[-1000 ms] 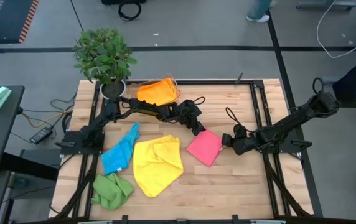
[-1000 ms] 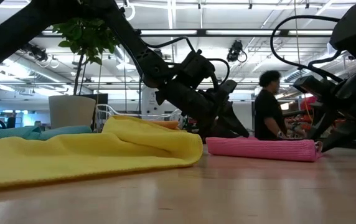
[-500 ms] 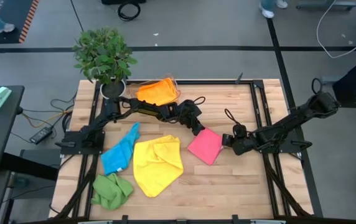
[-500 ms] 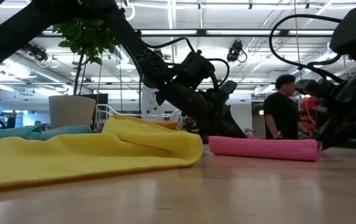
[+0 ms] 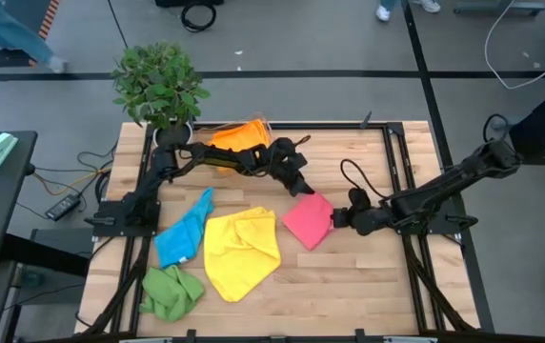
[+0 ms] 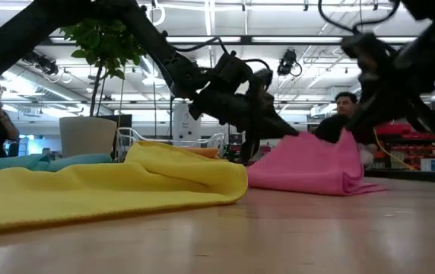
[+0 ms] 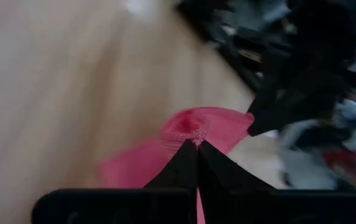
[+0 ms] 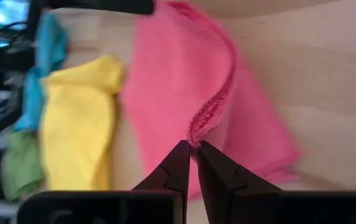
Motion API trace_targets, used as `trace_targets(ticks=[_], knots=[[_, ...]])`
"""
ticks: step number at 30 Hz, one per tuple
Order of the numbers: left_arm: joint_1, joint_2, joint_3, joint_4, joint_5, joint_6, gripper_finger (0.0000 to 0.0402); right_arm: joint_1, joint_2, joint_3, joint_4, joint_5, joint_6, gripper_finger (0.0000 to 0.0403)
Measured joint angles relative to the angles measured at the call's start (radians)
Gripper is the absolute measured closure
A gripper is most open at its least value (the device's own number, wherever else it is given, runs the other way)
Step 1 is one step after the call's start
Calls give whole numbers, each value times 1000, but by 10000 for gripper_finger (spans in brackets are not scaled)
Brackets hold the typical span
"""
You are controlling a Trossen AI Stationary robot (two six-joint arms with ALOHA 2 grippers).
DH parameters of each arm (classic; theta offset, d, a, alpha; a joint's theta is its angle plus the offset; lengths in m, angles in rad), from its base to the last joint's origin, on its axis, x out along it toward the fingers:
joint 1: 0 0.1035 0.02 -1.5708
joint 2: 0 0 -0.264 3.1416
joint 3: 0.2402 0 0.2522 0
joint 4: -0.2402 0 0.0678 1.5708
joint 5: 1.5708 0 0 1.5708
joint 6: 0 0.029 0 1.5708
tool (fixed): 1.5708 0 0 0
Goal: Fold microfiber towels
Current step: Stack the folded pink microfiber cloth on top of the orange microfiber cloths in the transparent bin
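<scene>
The pink microfiber towel (image 5: 307,223) lies at the table's middle, its far right edge raised between my two grippers. My left gripper (image 5: 303,193) is shut on the towel's far corner. My right gripper (image 5: 336,218) is shut on its right corner. In the low view the pink towel (image 6: 309,164) slopes up like a tent to both grippers, and its lower part rests on the table. The yellow towel (image 5: 242,250), blue towel (image 5: 183,232) and green towel (image 5: 170,291) lie loose at the near left. My left gripper pinches the pink towel's hemmed far corner (image 7: 192,133) between its two fingertips, slanting down from the far left. That corner is lifted off the table and the cloth hangs below it. My right gripper pinches the hemmed edge at the towel's right corner (image 8: 198,127) between its fingertips, slanting down from the table's right. More than one layer seems caught there. The corner (image 6: 348,138) is lifted, and the cloth slopes down to the table.
An orange towel (image 5: 239,136) lies in a clear tray at the far edge, next to a potted plant (image 5: 161,84) on the far left corner. Bare wood shows at the near right (image 5: 358,286). People stand in the room beyond the table.
Both grippers have taken hold of the pink towel, which lay flat, and have gone up with its far and right corners. That edge is now lifted clear and tented, while the towel's near part has stayed on the table. The towel has drawn slightly toward the table's left.
</scene>
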Motion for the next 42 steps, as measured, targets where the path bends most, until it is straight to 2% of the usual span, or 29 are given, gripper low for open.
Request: trace_targets(ticks=[4, 6, 12, 16, 18, 20, 25, 28, 31, 36, 39, 42], knots=[[2, -29, 0, -12, 170, -3, 387, 36, 2, 73, -3, 7, -38, 365], [-1, -45, 1, -36, 223, -3, 382, 50, 8, 103, -4, 7, -54, 365], [-26, -66, 0, -129, 331, 14, 394, 128, 60, 176, -1, 6, -35, 365], [-55, -84, 1, -341, 350, 139, 386, 199, 136, 207, 24, 11, 53, 365], [-71, -92, 1, -469, 323, 241, 389, 229, 196, 221, 41, 18, 106, 365], [-84, -94, 0, -538, 249, 329, 394, 247, 258, 227, 41, 26, 149, 365], [-96, -95, 0, -505, 48, 357, 386, 239, 375, 227, 25, 53, 228, 365], [-94, -95, 0, -457, 2, 356, 388, 229, 407, 227, 5, 54, 236, 365], [-93, -95, 0, -418, -1, 346, 395, 222, 407, 227, -3, 56, 235, 365], [-94, -95, 0, -409, -74, 378, 382, 224, 357, 227, -44, 55, 235, 365], [-94, -94, 0, -386, -145, 407, 385, 224, 302, 227, -114, 57, 235, 364], [-88, -89, 0, -340, -160, 400, 394, 223, 246, 227, -199, 74, 235, 364]])
